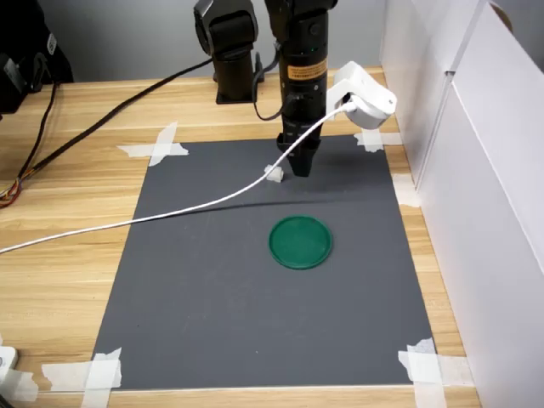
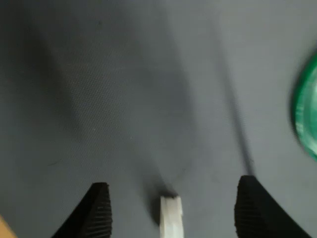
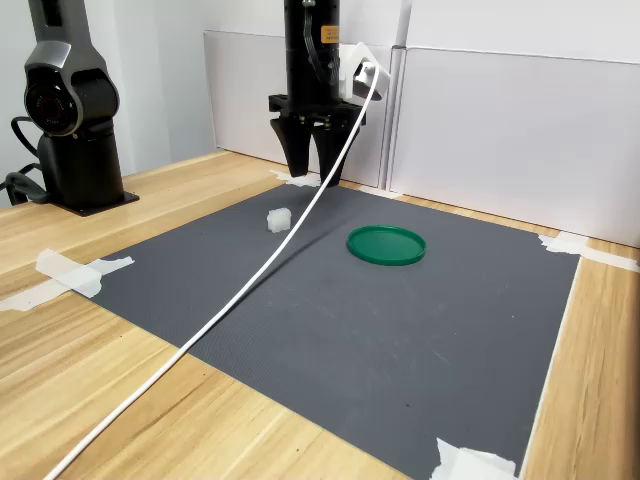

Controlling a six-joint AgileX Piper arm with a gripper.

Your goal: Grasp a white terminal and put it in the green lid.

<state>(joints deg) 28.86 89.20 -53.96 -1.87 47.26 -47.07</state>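
Note:
The white terminal [image 1: 274,172] is a tiny blocky piece lying on the grey mat [image 1: 212,289], just beside my gripper [image 1: 303,168] toward the first exterior view's left. The second exterior view shows the gripper [image 3: 312,180] pointing down with its fingers apart, raised above the mat behind the terminal [image 3: 279,220]. In the wrist view the terminal [image 2: 171,218] lies between the two black fingertips [image 2: 98,210], touching neither. The green lid [image 1: 300,242] lies flat and empty near the mat's middle, and its rim [image 2: 307,114] shows in the wrist view.
A white cable [image 1: 153,217] runs from the wrist camera [image 1: 364,95] across the mat and off the first exterior view's left. White panels [image 1: 484,187] wall the first exterior view's right. Tape strips [image 1: 157,146] hold the mat's corners. A second black arm base [image 3: 72,120] stands on the wooden table.

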